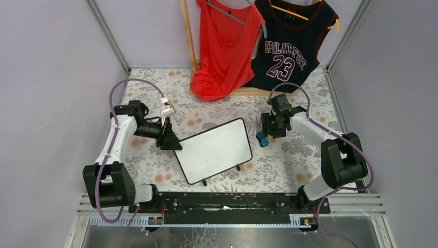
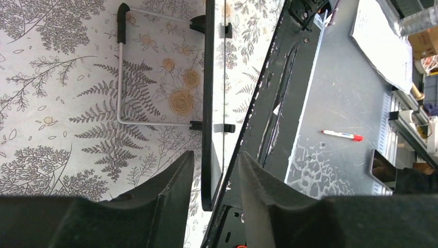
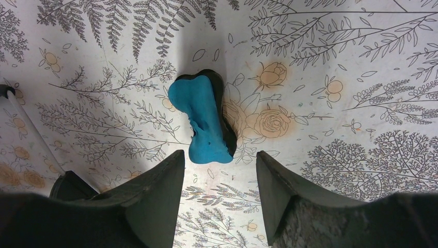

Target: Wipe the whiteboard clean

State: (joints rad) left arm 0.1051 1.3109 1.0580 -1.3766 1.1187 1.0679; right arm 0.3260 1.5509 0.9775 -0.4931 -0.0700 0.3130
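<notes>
Whiteboard corner sits btwn my L gripper jaws, small gaps both sides. R gripper part open just over blue eraser on bench.

whiteboard centre, eraser just right (garments behind)

Left arm and right arm: white links, black joints; looping purple cables.

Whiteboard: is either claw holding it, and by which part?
The left claw straddles the whiteboard's left edge; grip cannot be told. The right claw, open, holds nothing.
</notes>
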